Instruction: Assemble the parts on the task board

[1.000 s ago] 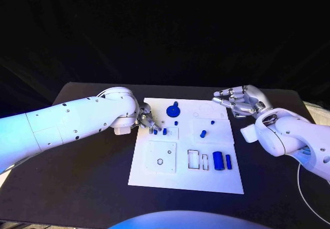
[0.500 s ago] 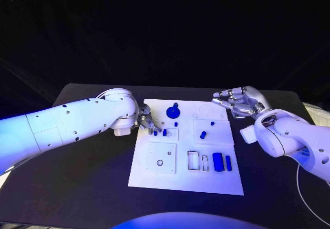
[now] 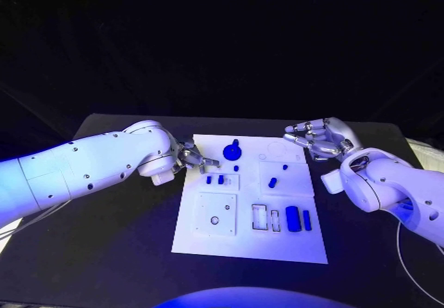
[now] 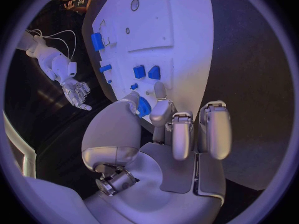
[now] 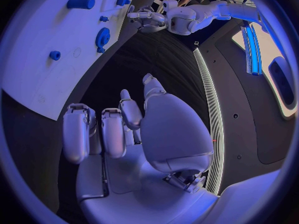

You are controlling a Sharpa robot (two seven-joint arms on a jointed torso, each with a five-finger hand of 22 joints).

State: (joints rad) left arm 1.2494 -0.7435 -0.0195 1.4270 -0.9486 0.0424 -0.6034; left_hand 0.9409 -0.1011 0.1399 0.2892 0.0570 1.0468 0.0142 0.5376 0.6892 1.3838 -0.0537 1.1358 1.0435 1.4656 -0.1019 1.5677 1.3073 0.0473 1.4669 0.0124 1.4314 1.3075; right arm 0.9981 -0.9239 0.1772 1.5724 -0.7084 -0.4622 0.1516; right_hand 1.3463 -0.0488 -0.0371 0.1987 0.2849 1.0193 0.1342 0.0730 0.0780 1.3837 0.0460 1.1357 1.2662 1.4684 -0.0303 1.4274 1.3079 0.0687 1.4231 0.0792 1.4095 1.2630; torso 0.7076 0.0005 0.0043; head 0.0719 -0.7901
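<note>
Several blue parts (image 3: pixel 292 217) lie on the task board (image 3: pixel 249 247), apparently not yet assembled; I judge most of the task outstanding. My left hand (image 3: pixel 196 160) is at the board's edge, fingers loosely apart, holding nothing, with the blue gear (image 3: pixel 232 151) just beyond its fingertips and two small blocks (image 4: pixel 146 72) close by. My right hand (image 3: pixel 319 138) hovers empty beside the board's far corner, fingers curled but apart.

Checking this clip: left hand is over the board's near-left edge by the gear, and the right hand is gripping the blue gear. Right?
Not quite. The right hand holds nothing; it hovers open off the task board, as the head view shows. The blue gear sits on the board, beside the left hand.
</note>
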